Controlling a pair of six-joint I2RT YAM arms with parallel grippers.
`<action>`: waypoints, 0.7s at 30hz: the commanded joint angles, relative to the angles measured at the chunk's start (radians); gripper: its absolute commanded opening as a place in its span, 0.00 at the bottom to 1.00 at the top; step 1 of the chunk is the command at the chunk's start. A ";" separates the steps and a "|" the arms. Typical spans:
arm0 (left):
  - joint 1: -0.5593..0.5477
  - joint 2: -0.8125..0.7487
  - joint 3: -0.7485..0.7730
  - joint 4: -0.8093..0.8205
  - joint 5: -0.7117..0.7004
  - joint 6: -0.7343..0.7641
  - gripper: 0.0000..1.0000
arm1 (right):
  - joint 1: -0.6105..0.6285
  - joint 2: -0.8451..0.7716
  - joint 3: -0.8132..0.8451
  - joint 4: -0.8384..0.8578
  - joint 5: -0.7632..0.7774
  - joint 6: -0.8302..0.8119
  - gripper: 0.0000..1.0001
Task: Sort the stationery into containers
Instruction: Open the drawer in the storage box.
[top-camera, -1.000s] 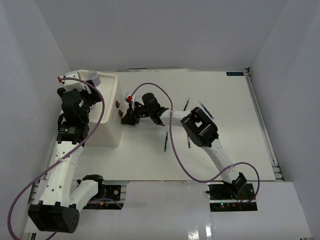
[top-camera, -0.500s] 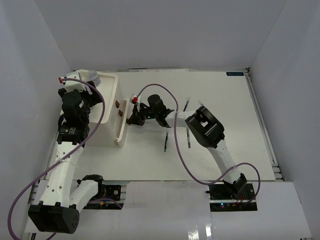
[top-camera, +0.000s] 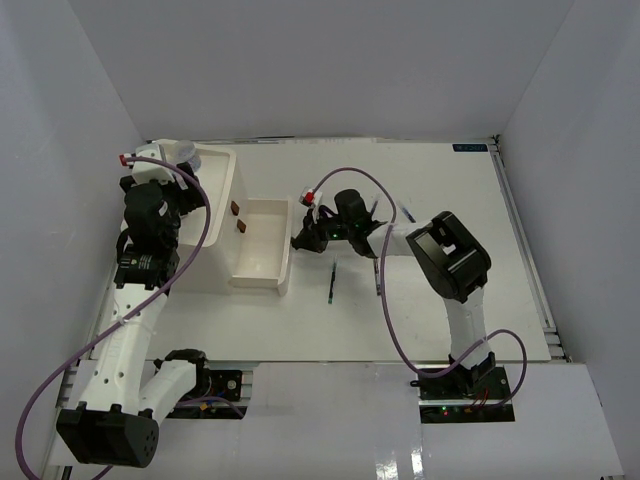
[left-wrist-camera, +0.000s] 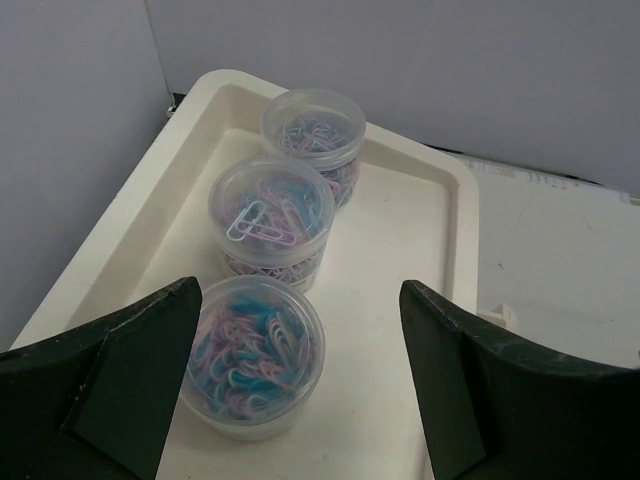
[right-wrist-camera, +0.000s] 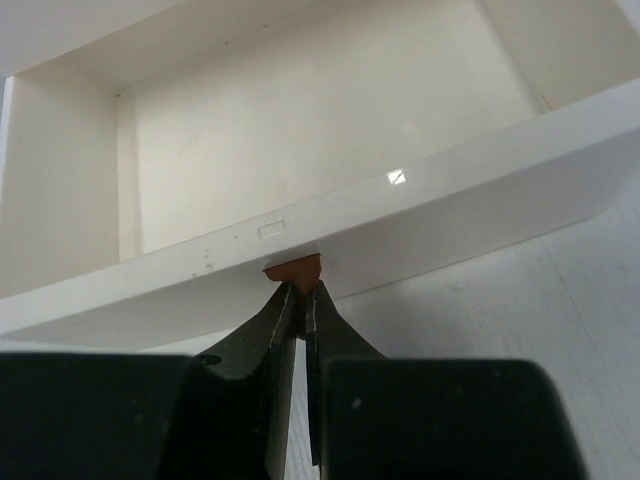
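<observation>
Drawer knob (right-wrist-camera: 293, 267) in right end effector (right-wrist-camera: 300, 292)

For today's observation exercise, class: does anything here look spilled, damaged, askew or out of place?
Nothing looks spilled or damaged. The three jars stand upright in the top tray. The drawer stands open, its knob pinched by the right fingers, and looks empty. Only the pens lie loose on the table, at differing angles.

White table (top-camera: 439, 312) with box unit (top-camera: 215, 265) and scattered pens (top-camera: 331, 284)
</observation>
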 joint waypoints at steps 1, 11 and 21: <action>0.005 -0.027 -0.011 0.020 0.025 -0.008 0.91 | -0.023 -0.078 -0.035 0.043 0.014 -0.020 0.09; -0.024 -0.027 0.029 0.009 0.093 -0.012 0.94 | -0.037 -0.210 -0.069 -0.061 0.086 -0.019 0.36; -0.044 0.108 0.377 -0.299 0.421 -0.173 0.98 | -0.062 -0.610 -0.258 -0.211 0.484 0.069 0.66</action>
